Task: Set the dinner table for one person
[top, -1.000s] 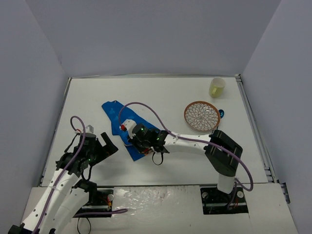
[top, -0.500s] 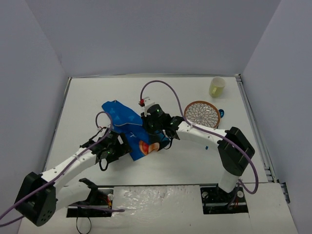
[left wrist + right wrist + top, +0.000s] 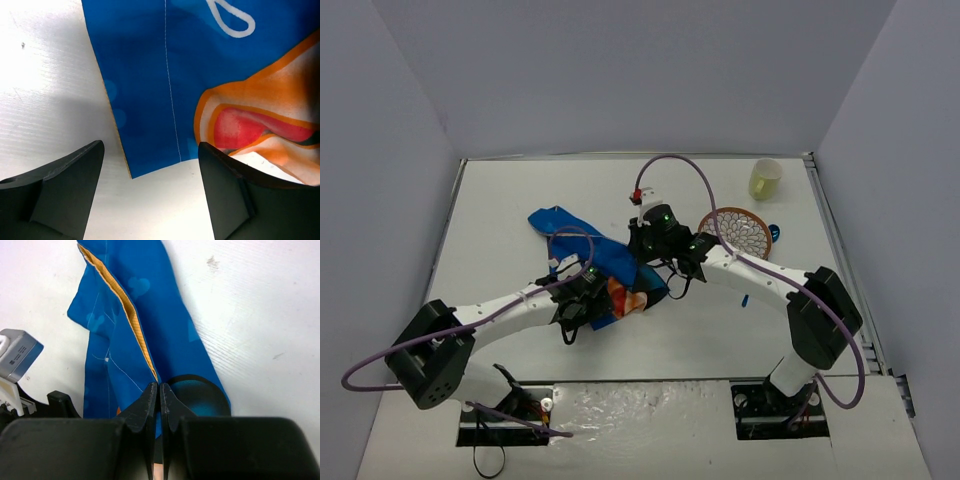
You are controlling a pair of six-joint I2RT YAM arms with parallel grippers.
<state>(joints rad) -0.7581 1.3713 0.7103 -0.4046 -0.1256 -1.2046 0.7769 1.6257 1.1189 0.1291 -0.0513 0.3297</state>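
Note:
The dinner table (image 3: 500,200) is a large white top with a thin metal rim. A blue cartoon-printed placemat (image 3: 588,258) lies crumpled and partly folded near its middle. My right gripper (image 3: 645,262) is shut on a folded edge of the placemat (image 3: 150,330), which it holds lifted. My left gripper (image 3: 582,300) is open; its fingers (image 3: 65,185) straddle the placemat's near corner (image 3: 150,150) just above the table, and are not closed on it. A patterned plate (image 3: 735,238) and a yellow cup (image 3: 765,178) stand at the back right.
A small blue object (image 3: 775,233) lies just right of the plate. Metal rails run along the table's left and right edges. Grey walls enclose the table on three sides.
My left arm has reached in from the near left to the placemat's near corner. My right gripper has pulled the placemat's edge up and toward the back right, unfolding it.

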